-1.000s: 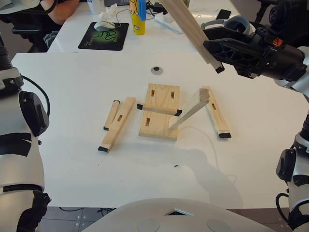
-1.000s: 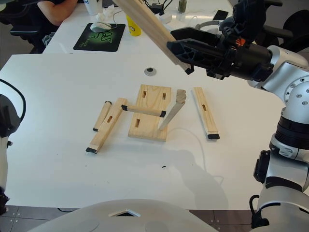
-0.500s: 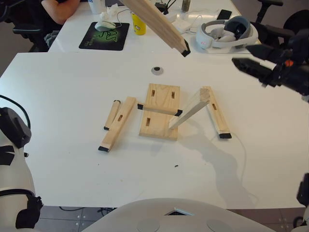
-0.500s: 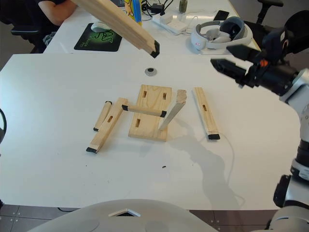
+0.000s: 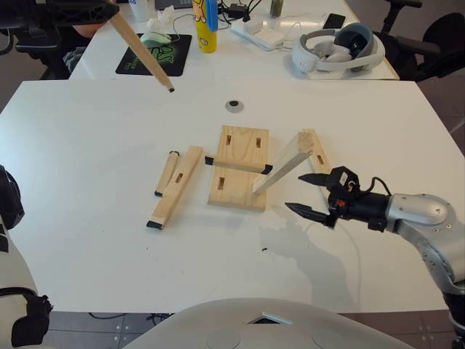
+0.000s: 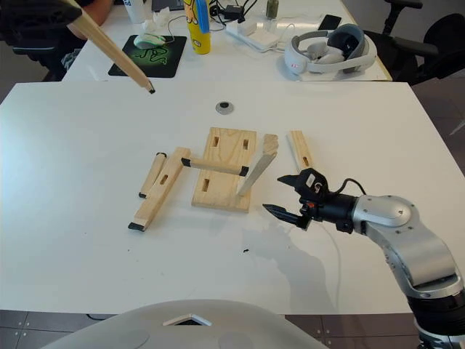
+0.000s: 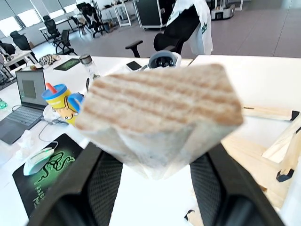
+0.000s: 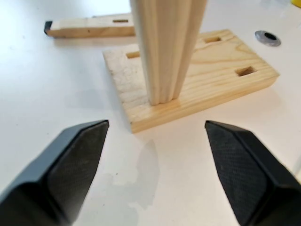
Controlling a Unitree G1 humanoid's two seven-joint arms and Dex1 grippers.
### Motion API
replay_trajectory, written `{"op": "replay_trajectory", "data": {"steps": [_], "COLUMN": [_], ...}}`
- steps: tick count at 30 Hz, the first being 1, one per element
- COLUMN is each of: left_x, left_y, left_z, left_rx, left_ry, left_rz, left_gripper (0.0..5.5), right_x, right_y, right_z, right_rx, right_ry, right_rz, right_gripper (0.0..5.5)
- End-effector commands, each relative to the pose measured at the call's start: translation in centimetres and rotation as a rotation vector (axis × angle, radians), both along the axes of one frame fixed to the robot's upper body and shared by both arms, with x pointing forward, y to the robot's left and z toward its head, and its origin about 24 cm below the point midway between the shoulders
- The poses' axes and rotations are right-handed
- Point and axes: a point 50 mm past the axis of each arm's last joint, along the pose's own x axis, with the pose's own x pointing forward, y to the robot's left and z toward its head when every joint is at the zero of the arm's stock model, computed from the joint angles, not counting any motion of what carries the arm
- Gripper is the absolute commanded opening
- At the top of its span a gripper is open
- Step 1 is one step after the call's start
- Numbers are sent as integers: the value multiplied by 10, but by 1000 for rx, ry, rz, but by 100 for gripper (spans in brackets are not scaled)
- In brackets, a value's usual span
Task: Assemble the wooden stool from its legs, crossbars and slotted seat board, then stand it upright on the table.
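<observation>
The left arm is raised, and the left gripper (image 7: 155,155) is clamped on a wooden leg (image 5: 142,55) gripped between the jaws. The right arm is stretched out low, the right gripper (image 5: 294,191) spread wide.

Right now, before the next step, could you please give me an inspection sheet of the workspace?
Surface: white table; round grommet towards its far edge.
Job's things: slotted seat board lies flat, long crossbar across it, tilted leg rising from its right side; flat leg to its right; slotted leg and short crossbar to its left.
Clutter: small black speck on the table.
Claws: left claw shut on raised leg; right claw open, low beside the tilted leg.
Cables: black loop at the right wrist.
Surroundings: rear desk with mouse pad, yellow bottle, headset.
</observation>
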Motion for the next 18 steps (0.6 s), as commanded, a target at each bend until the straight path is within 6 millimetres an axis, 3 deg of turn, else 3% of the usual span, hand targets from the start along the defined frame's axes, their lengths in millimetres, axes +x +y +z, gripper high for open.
{"op": "replay_trajectory", "data": {"steps": [1, 5, 10, 18], "left_x": [-1, -3, -9, -15], "left_y": [5, 2, 0, -9], "left_z": [-12, -18, -31, -54], "left_rx": [2, -65, -128, -113], "left_ry": [34, 59, 108, 163], "left_rz": [-29, -67, -106, -130], "left_gripper": [203, 203, 203, 203], "right_x": [-5, -6, 6, 19], "right_y": [15, 25, 32, 23], "right_z": [-25, -38, -53, -67], "right_rx": [7, 5, 10, -65], "right_ry": [34, 49, 22, -25], "right_rz": [-26, -41, -127, -203], "right_gripper": [379, 379, 379, 379]}}
